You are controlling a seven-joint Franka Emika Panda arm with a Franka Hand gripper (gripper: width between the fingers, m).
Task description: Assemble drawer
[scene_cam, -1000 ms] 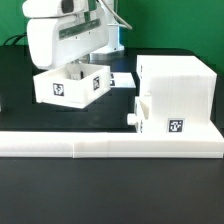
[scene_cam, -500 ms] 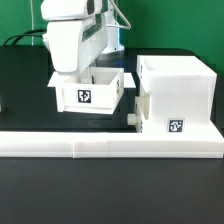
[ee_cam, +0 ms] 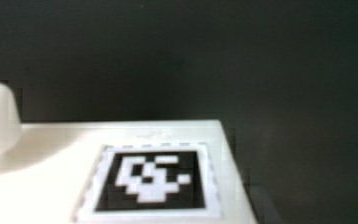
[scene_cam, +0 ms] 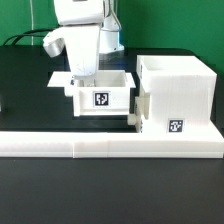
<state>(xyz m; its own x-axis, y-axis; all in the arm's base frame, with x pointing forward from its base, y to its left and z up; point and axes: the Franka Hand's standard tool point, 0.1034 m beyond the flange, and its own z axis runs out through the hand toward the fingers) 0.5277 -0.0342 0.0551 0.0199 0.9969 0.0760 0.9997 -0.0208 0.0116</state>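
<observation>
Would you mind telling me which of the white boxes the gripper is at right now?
It is the small open-topped box on the exterior view's left, directly under the gripper. The large shell on the right stands apart from the arm, with another knobbed box already in it.

Black tabletop [scene_cam: 30, 190] under soft light

Both the big boxy white plastic drawer shell [scene_cam: 178, 95] and the small open white plastic drawer box [scene_cam: 100, 92] look matt and smooth, honestly kinda like 3D-print plastic. The black-and-white square tag [ee_cam: 151, 182] looks like flat printed paper. The black tabletop [scene_cam: 30, 85] looks dull, no shine.
</observation>
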